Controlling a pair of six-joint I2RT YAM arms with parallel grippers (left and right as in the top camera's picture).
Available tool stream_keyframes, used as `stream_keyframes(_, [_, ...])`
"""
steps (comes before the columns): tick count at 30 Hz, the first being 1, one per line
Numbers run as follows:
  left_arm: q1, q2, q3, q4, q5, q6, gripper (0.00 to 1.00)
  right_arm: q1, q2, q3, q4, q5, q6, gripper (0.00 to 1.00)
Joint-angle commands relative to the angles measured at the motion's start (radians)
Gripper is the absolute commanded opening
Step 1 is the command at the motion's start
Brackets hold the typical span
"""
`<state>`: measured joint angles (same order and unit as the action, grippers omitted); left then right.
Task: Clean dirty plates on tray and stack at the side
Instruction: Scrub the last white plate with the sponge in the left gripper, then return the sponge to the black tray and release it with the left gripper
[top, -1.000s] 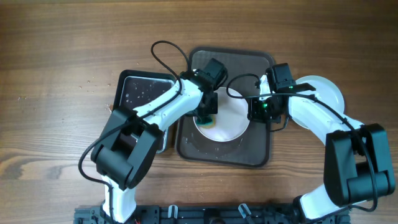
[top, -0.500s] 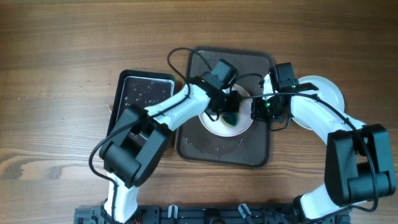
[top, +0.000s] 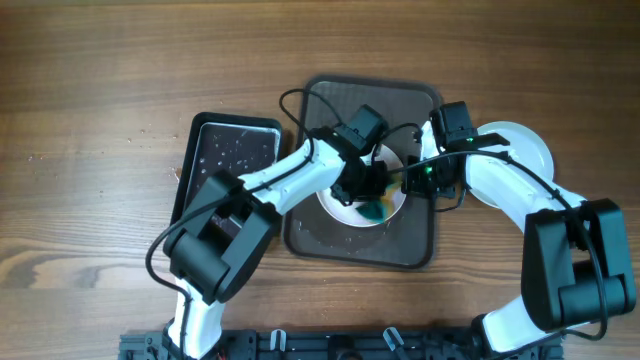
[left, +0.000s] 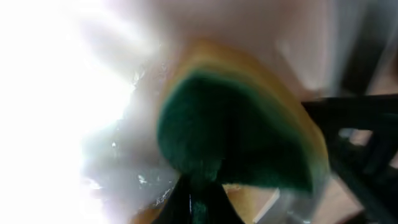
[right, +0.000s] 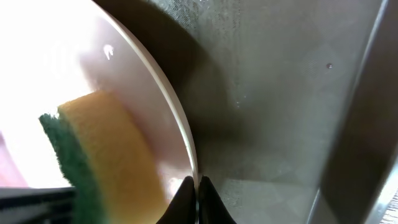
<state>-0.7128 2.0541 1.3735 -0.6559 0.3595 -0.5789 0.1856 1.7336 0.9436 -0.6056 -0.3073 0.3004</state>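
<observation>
The left gripper (top: 368, 201) clamps the sponge (top: 374, 211) on the plate (top: 339, 211)'s right half, just beside the right gripper (right: 193, 190), which is pinching that plate's rim.

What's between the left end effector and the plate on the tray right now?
The teal-and-yellow sponge, clamped in the left end effector and pressed on the plate; left wrist and overhead views show it.
</observation>
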Motion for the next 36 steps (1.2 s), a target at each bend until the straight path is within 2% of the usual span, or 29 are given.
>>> stream_keyframes(1, [0.054, 0.0, -0.028, -0.1, -0.295, -0.008, 0.04, -0.001, 0.01, 0.011, -0.002, 0.022, -0.014, 0.04])
stream_keyframes(6, [0.085, -0.061, -0.028, -0.179, -0.531, -0.063, 0.04, -0.001, 0.01, 0.011, -0.006, 0.022, -0.032, 0.04])
stream_keyframes(13, [0.092, -0.132, -0.028, -0.206, -0.661, -0.096, 0.04, -0.001, 0.01, 0.011, -0.01, 0.022, -0.037, 0.04])
stream_keyframes(18, [0.09, -0.176, -0.025, -0.205, -0.629, -0.111, 0.04, -0.001, 0.01, 0.011, -0.013, 0.021, -0.037, 0.04])
stream_keyframes(24, [0.106, -0.304, -0.025, -0.171, -0.368, -0.102, 0.04, -0.001, 0.01, 0.011, -0.017, 0.022, -0.038, 0.04])
stream_keyframes(27, [0.138, -0.396, -0.025, -0.185, -0.277, -0.057, 0.04, -0.001, 0.01, 0.011, -0.017, 0.021, -0.038, 0.04])
stream_keyframes(31, [0.21, -0.482, -0.025, -0.28, -0.322, -0.018, 0.04, -0.001, 0.01, 0.011, -0.017, 0.022, -0.039, 0.04])
stream_keyframes(36, [0.321, -0.492, -0.046, -0.412, -0.492, 0.045, 0.04, -0.001, 0.01, 0.011, -0.011, 0.022, -0.039, 0.04])
